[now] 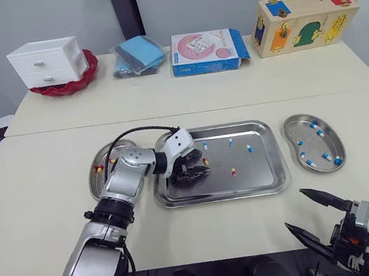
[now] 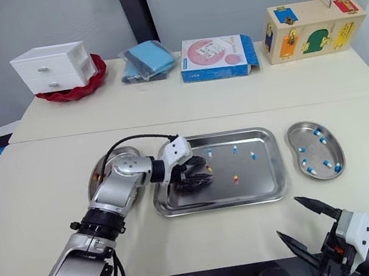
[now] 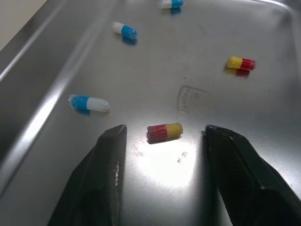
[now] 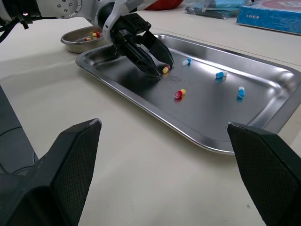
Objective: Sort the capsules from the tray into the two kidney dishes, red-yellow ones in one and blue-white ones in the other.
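1. Currently the step in hand looks like the pick of one red-yellow capsule [image 3: 164,131] from the tray [image 1: 260,168]. The left tool [image 3: 163,128] is down near the tray floor with its jaws moderately apart and empty. That capsule lies between the two tips, touching neither.
2. The capsule's long axis runs from one tip towards the other, so closing would press on its rounded ends. I judge that it could squirt out on the slick steel. Keep the tips low, close slowly, and stop as soon as it is held.
3. A blue-white capsule [image 3: 89,102] lies just outside one finger of the left tool. Close without sweeping sideways, so that capsule is not dragged along.
4. The left kidney dish [image 1: 99,184] sits just behind the left tool, beside its forearm, and already holds red-yellow ones. Lift the capsule clear of the tray rim before carrying it back there.
5. The right tool [image 1: 295,209] hovers with its jaws wide and empty over the surface [image 1: 37,191], close to the tray. The right kidney dish [image 1: 313,145] lies ahead of it.
6. Counts:
   - In the tray there are five capsules, two red-yellow and three blue-white.
   - In the right kidney dish there are about seven, all blue-white.
   - In the left kidney dish at least two red-yellow ones can be seen, and the arm hides part of it.
   - There are two dishes and one tray.
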